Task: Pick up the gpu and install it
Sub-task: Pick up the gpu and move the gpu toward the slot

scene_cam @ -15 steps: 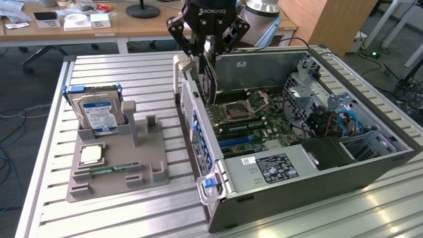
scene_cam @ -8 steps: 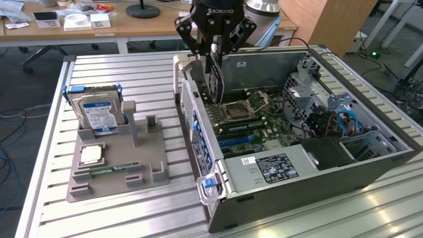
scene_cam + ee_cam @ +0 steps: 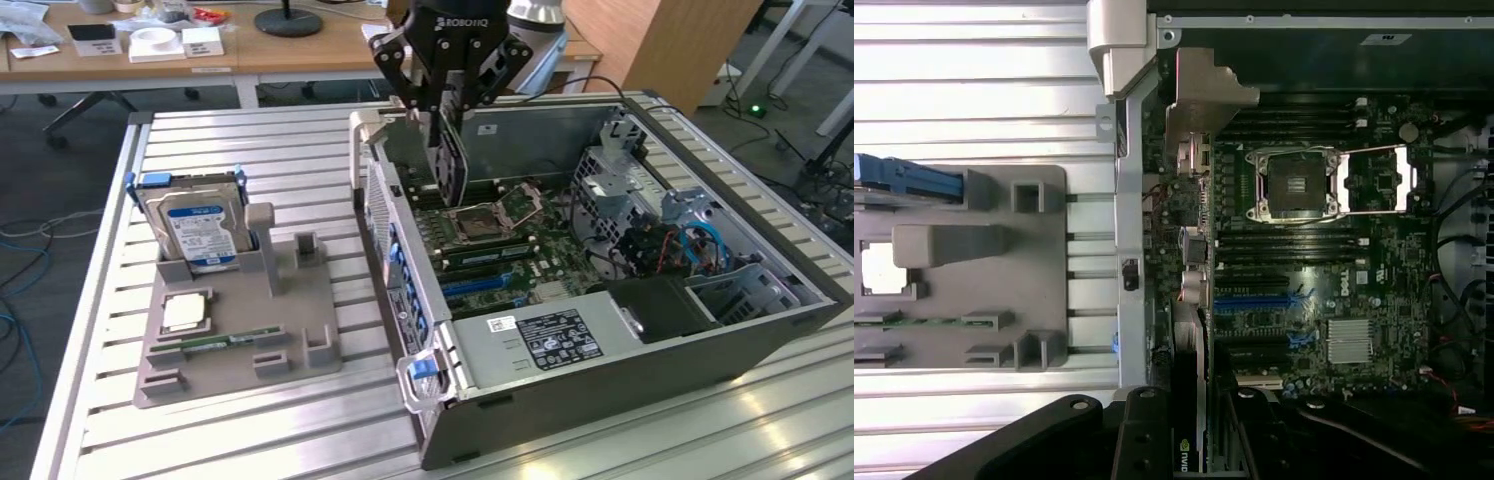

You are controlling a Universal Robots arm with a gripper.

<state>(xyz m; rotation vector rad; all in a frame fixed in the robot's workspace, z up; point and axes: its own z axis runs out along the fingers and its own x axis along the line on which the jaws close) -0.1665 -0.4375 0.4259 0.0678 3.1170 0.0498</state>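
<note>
- Table [image 3: 267, 430]: ribbed silvery metal slats, shiny.
- Case [image 3: 641, 380]: open grey metal box lying on its side on the table. A boxy power supply [image 3: 534, 345] with a black and white label sits at its near end.
- Tray [image 3: 234, 345]: matte grey plastic with moulded pockets, on the table at the exterior view's left of the case, apart from it.
- In the tray, a square silvery chip [image 3: 184, 312] lies flat. A slim green memory stick [image 3: 220, 341] stands on its long edge just nearer.
- Drive [image 3: 198, 230]: boxy, blue and white label, blue side rails, standing upright at the tray's far end.
- Motherboard [image 3: 494, 255]: dark green, flat in the case floor, with blue and black slots and a square metal-framed socket [image 3: 487, 220].
- Gpu [image 3: 450, 165]: thin, flat, dark card hanging upright on edge inside the case at its far end, near the wall on the exterior view's left and over the motherboard. Its lower edge hangs clear of the slots.
- Hand [image 3: 447, 105]: black, pointing straight down from above the case, closed on the gpu's upper edge. In the wrist view, black fingers [image 3: 1142, 435] flank the card edge-on.
- Arm: comes down from the top, wrist vertical.
- Far: wooden desk [image 3: 134, 60] with small white items.
</note>
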